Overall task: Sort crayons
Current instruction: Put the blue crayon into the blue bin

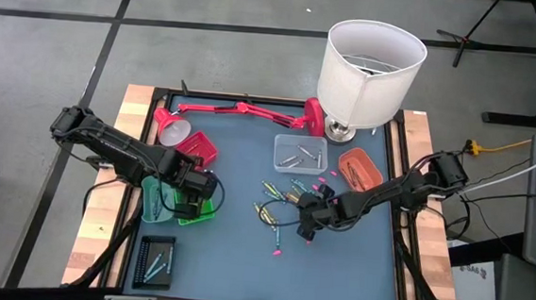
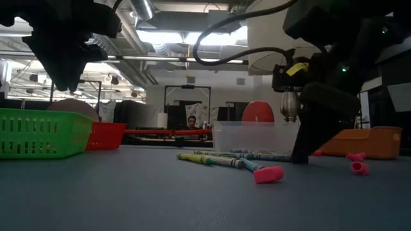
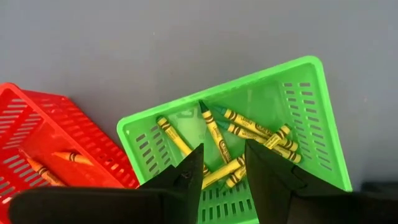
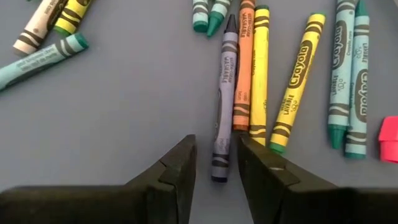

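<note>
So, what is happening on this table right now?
A two-armed robot is sorting crayons by colour into small trays. The left tool hangs open over the green tray, which already holds several yellow-green crayons. The right tool is low over the loose pile in the middle of the table, open, with the end of a grey-purple crayon between its fingers. Nothing is gripped yet.

grey floor around the table — ceiling lights glowing overhead.

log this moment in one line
left tool: open over green tray | right tool: open astride grey crayon | pile: unsorted
</note>
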Motion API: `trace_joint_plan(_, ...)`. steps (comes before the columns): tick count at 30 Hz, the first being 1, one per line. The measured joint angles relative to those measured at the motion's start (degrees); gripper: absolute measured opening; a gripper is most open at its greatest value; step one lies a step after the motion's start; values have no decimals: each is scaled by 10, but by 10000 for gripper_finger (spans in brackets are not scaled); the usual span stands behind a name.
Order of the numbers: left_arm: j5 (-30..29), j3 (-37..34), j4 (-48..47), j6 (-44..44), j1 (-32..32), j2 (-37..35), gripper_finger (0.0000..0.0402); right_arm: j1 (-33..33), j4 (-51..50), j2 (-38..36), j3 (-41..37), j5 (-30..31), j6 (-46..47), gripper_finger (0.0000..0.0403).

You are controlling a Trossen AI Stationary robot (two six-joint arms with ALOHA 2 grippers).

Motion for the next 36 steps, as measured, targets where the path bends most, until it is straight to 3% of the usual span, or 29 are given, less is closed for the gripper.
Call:
trace_joint_plan(4, 0, 0, 18, 0, 0, 0, 101, 0, -1, 1, 0, -6, 0, 111)
trace_joint_plan(16, -2, 0, 190, 0, 0, 0, 101, 0, -3, 2, 0, -16, 15, 10)
trace_joint_plan(26, -2, 0, 288, 0, 0, 0, 101, 0, 19, 2, -2, -32, 13, 27)
trace_joint_plan(36, -2, 0, 309, 0, 0, 0, 101, -1, 33, 1, -2, -39, 12, 12)
